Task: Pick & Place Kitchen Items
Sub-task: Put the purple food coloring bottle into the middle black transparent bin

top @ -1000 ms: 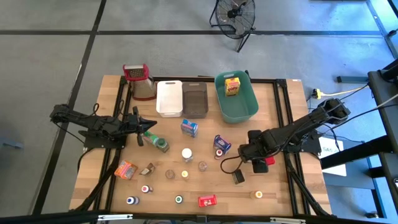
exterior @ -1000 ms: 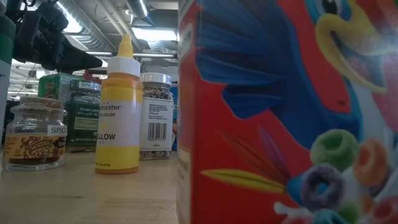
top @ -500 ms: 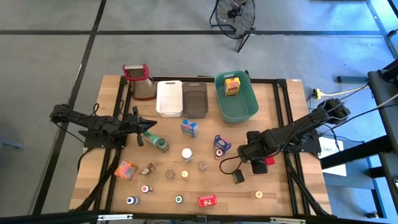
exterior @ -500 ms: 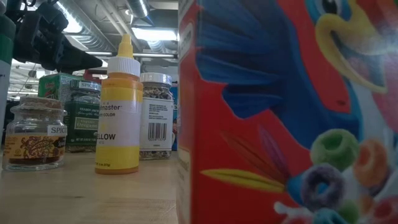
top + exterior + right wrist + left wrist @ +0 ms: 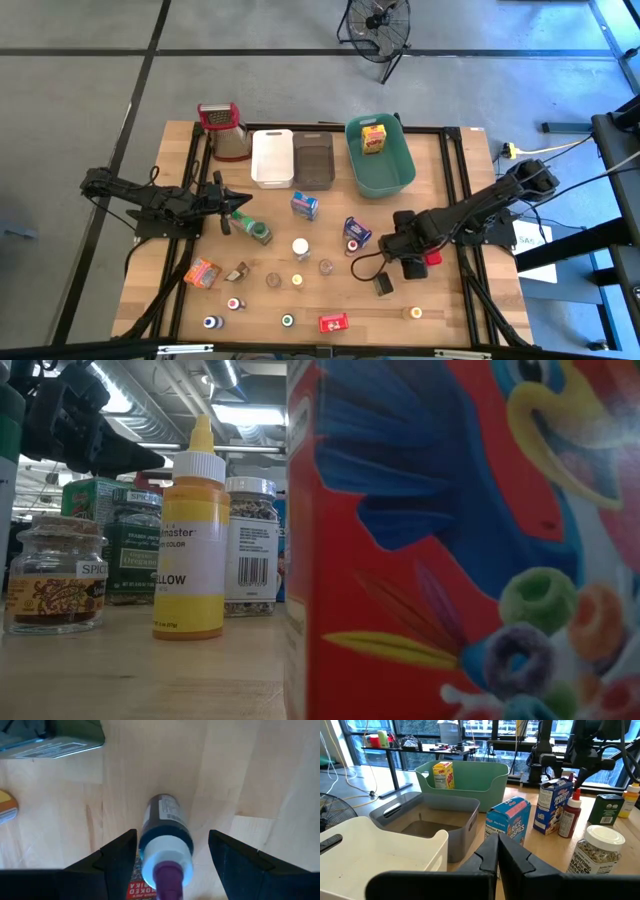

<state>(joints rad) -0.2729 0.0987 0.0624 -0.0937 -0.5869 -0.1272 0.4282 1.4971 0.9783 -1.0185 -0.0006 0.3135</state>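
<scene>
Kitchen items stand scattered over the wooden table (image 5: 450,300): a light blue box (image 5: 305,205), a dark blue box (image 5: 357,232), a white-capped jar (image 5: 301,247), a red cereal box (image 5: 333,322). My right gripper (image 5: 400,250) points down, open, over a dark bottle (image 5: 162,817) with a white collar and purple nozzle. The bottle stands upright between the two fingers (image 5: 120,855), with a gap showing on at least one side. My left gripper (image 5: 243,204) is shut and empty at the table's left, pointing level toward the bins.
A white bin (image 5: 272,158), a brown bin (image 5: 313,160) and a teal bin (image 5: 380,165) holding a yellow box (image 5: 373,138) line the far edge, beside a steel grater (image 5: 225,130). A red paprika tin (image 5: 137,887) and a green tin (image 5: 50,740) lie near the bottle.
</scene>
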